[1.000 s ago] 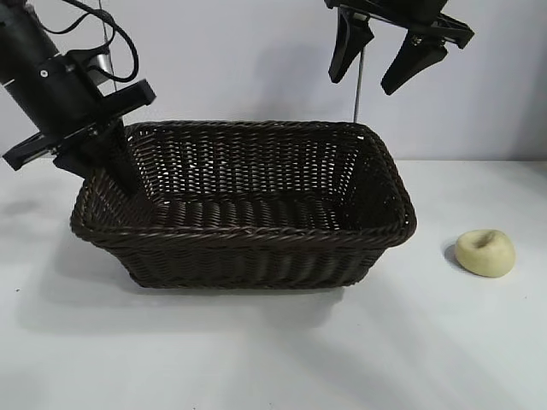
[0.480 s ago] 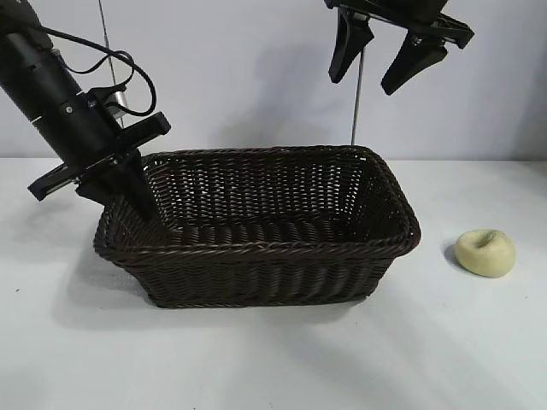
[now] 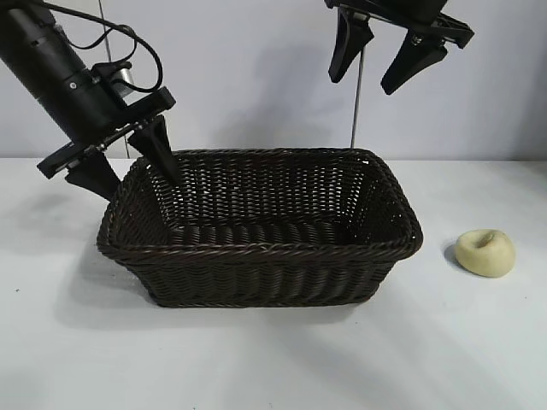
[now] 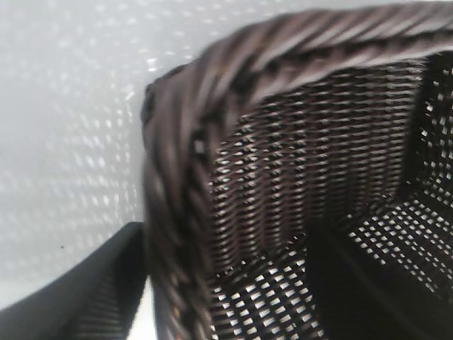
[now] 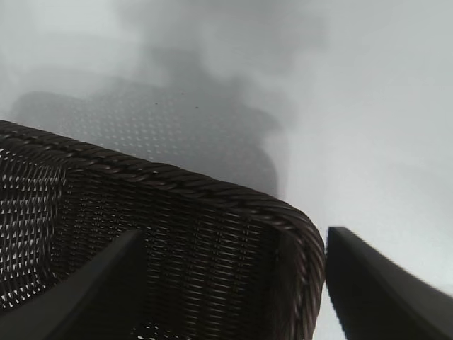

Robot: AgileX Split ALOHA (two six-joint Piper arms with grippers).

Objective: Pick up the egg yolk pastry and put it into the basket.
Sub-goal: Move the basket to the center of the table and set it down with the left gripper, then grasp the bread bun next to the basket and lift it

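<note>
The egg yolk pastry [image 3: 485, 252], a small pale yellow bun with a dimple, lies on the white table to the right of the basket [image 3: 256, 249]. The basket is dark brown wicker with a braided rim [image 4: 185, 134] and has nothing in it. My left gripper [image 3: 128, 166] is open and straddles the basket's left end: one finger [image 4: 368, 283] is inside the wall and the other [image 4: 85, 297] is outside. My right gripper [image 3: 389, 51] hangs open high above the basket's far right corner [image 5: 287, 216], well away from the pastry.
The white table [image 3: 444, 342] stretches in front of and to the right of the basket. A thin vertical pole [image 3: 355, 111] stands behind the basket against the pale back wall. The left arm's cable [image 3: 128, 38] loops above its wrist.
The left gripper, shut on the basket's left rim, pulled the basket a little to the right, then opened and let the rim go. The right arm and the pastry have not moved.
</note>
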